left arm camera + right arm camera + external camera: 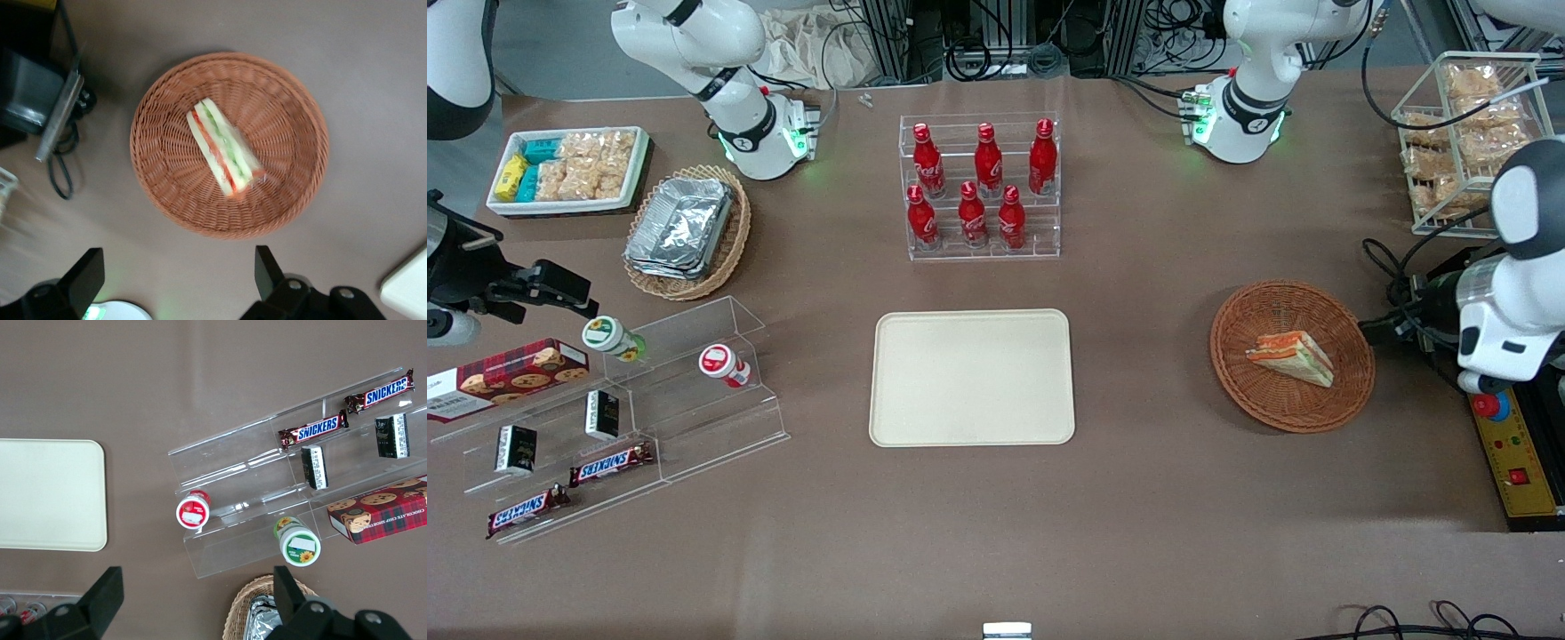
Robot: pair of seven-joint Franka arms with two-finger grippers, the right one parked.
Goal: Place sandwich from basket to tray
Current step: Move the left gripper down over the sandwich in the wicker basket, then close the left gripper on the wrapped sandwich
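- Hand (180, 280) of the working arm hangs above the desk (1138, 498) beside the basket, its two black fingers (267, 270) spread wide with nothing between them.
- Small triangular wedge sandwich (223, 148) in clear wrap, white bread with orange-red and green layers, lies on its side in the round reddish-brown wicker basket (293, 193), roughly at its middle, with the layered cut face showing.
- Judging by the look, the sandwich is light and soft, and the film is probably slippery. A hard squeeze would crush the bread. The best hold is likely across the two bread faces, near the thick middle of the wedge, with gentle pressure.
- Flat rectangular cream plastic tray (971, 378) with rounded corners lies bare, well apart from the basket, toward the parked arm's end.
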